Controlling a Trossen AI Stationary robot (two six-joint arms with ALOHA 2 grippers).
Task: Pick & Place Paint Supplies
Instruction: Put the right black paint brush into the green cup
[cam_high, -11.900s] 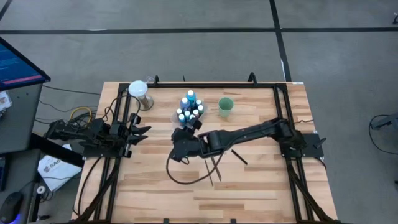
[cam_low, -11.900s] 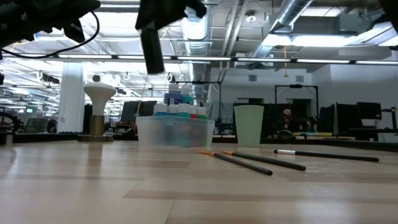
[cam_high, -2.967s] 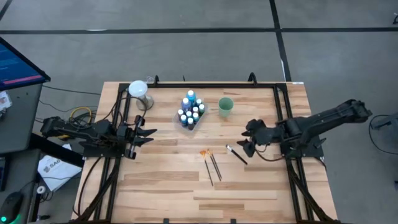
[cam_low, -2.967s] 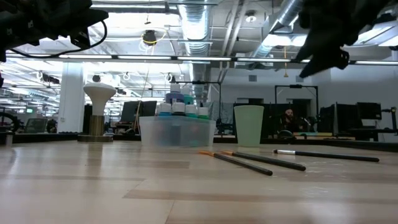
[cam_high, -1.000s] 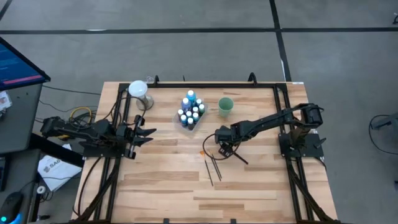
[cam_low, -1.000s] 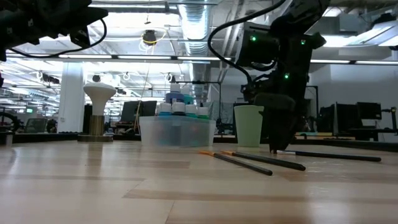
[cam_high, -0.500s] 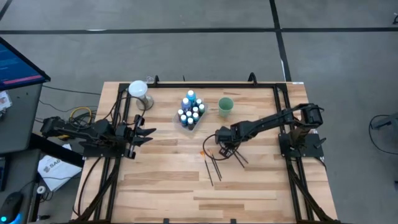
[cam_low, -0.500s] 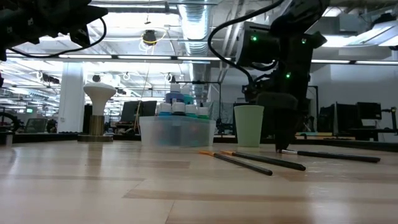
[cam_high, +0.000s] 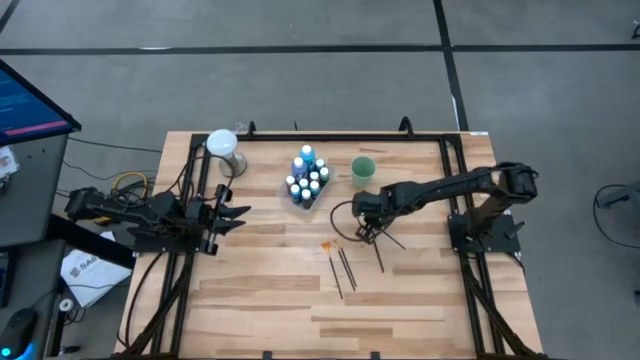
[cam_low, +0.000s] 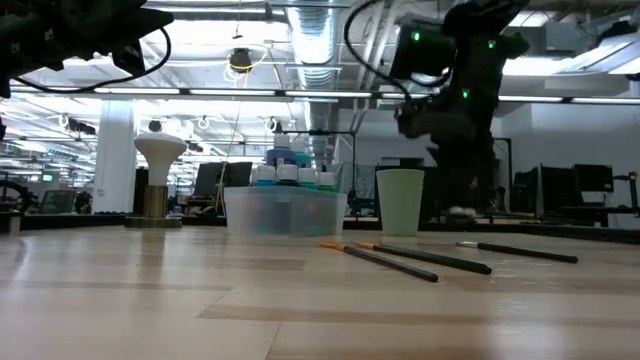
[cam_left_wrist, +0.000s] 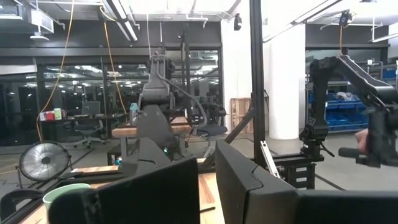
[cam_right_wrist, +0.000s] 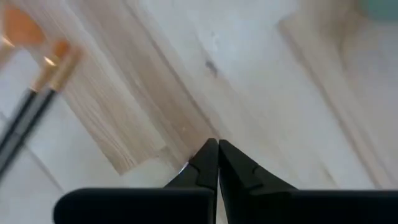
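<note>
Several small white-capped bottles and two taller blue ones stand in a clear tray (cam_high: 307, 180) (cam_low: 285, 205). Two dark orange-tipped brushes (cam_high: 343, 270) (cam_low: 400, 258) lie flat on the table. A third dark brush (cam_high: 378, 255) (cam_low: 515, 251) lies to their right. My right gripper (cam_high: 364, 232) (cam_right_wrist: 217, 146) is shut and points down just over this brush's pale end (cam_low: 461, 243). My left gripper (cam_high: 232, 214) (cam_left_wrist: 207, 180) waits open at the table's left side. My right gripper comes from above with shut fingers over the third brush's pale end (cam_low: 461, 243). The wrist view shows no brush between the tips, and I cannot tell whether they touch it. The brush lies along the table.
A green cup (cam_high: 362, 171) (cam_low: 400, 200) stands right of the tray, near the far edge. A white mushroom-shaped stand (cam_high: 222, 145) (cam_low: 158, 180) sits at the far left. Bare wood stretches across the near half of the table.
My right gripper has risen and drawn slightly toward the far edge. The third brush has turned about on the table: its free end swung toward the near edge and the other brushes, while its pale end stayed near the gripper.
</note>
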